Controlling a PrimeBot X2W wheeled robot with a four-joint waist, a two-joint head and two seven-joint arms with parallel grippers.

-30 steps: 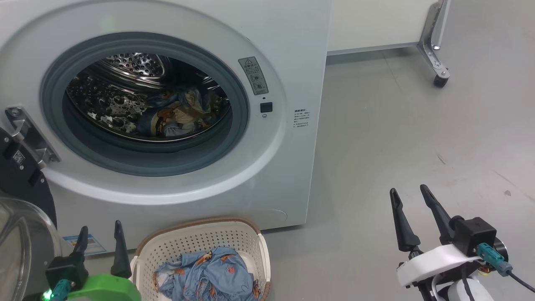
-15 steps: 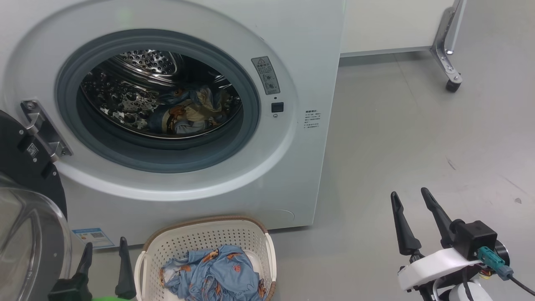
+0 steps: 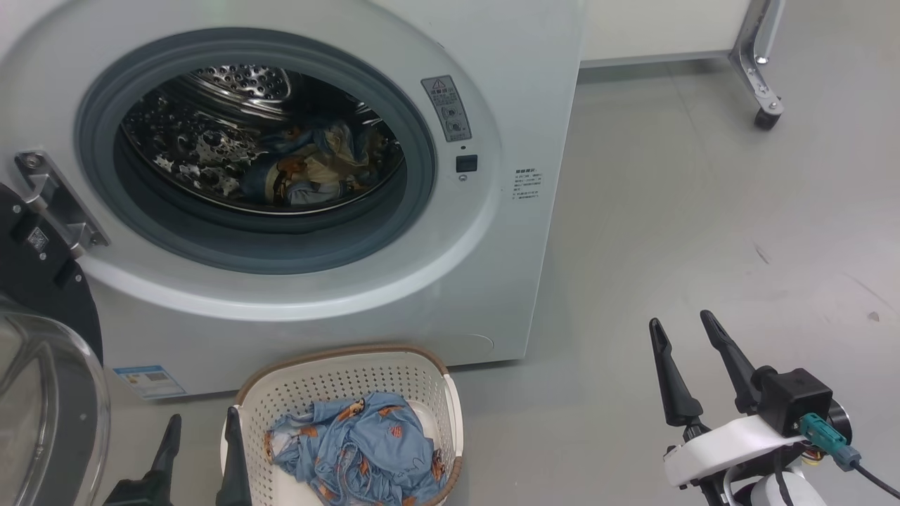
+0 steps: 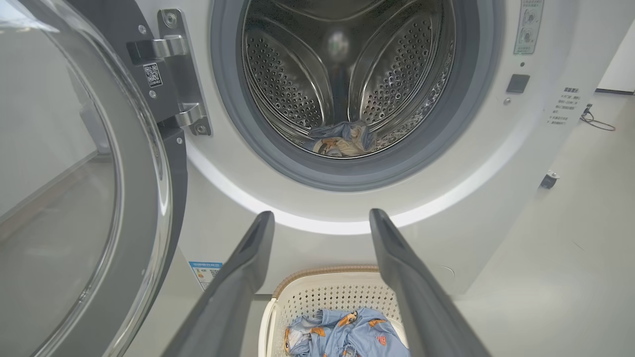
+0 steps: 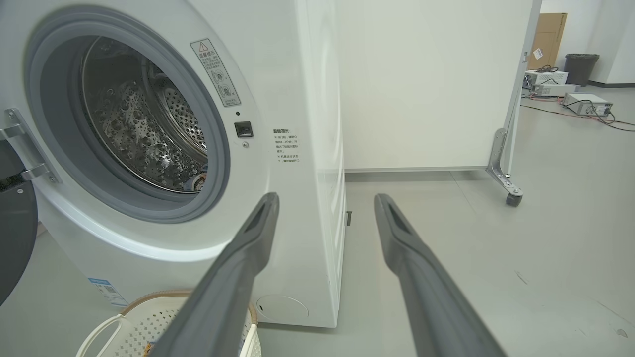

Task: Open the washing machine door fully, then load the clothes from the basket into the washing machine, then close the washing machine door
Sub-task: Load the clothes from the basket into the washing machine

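Fingers (image 3: 673, 383) on both grippers stand spread and empty: the left gripper (image 3: 202, 425) hangs just beside the basket (image 3: 337, 353) of clothes (image 3: 358, 443), likely poised for the next grab; the right gripper (image 3: 680, 321) hangs well apart. The door (image 3: 56, 407) is swung wide off the drum (image 3: 204, 140), where one garment (image 3: 302, 179) lies.

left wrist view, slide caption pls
Open left gripper faces the washer, door open, some clothes in its drum, more in the basket below.

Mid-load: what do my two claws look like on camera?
The right claw has two long tapered black fingers on a white wrist shell, with a black box carrying a teal connector and black cable. The left claw shows matching dark fingers.
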